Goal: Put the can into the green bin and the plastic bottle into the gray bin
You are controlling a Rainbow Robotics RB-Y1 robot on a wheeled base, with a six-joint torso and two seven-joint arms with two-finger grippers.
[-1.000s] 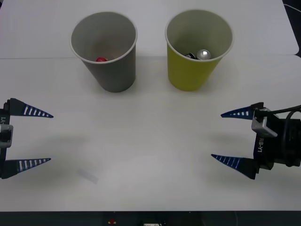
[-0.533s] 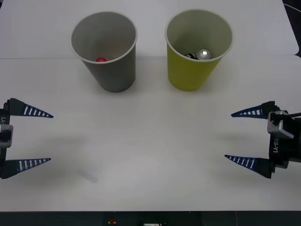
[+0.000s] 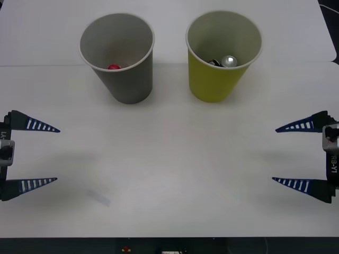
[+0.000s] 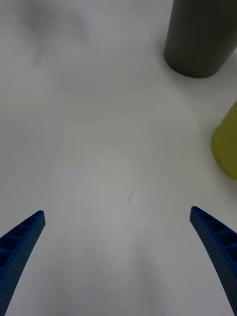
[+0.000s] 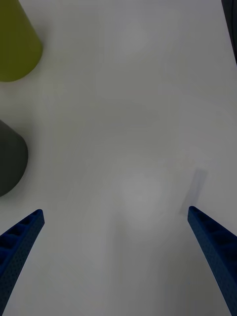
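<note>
Both sorting steps read as complete. Since a second ago my right gripper has drawn back from mid-right of the front view to the right edge, while my left gripper has held its station at the left edge and the cups have not moved. I judge this to be a retreat after release, with nothing left to carry. The can, silver top up, sits inside the green bin at upper right of the frame; the plastic bottle shows as a red cap low inside the gray bin at upper left. The two cups stand upright, near each other but apart, on the white table. My right gripper is spread wide, fingers well apart, holding nothing and touching nothing; its wrist view shows bare table between the blue fingertips, with the gray bin and the edge of the green bin beyond. My left gripper is likewise spread wide and unloaded, over bare table, with its fingers clear of both cups.
</note>
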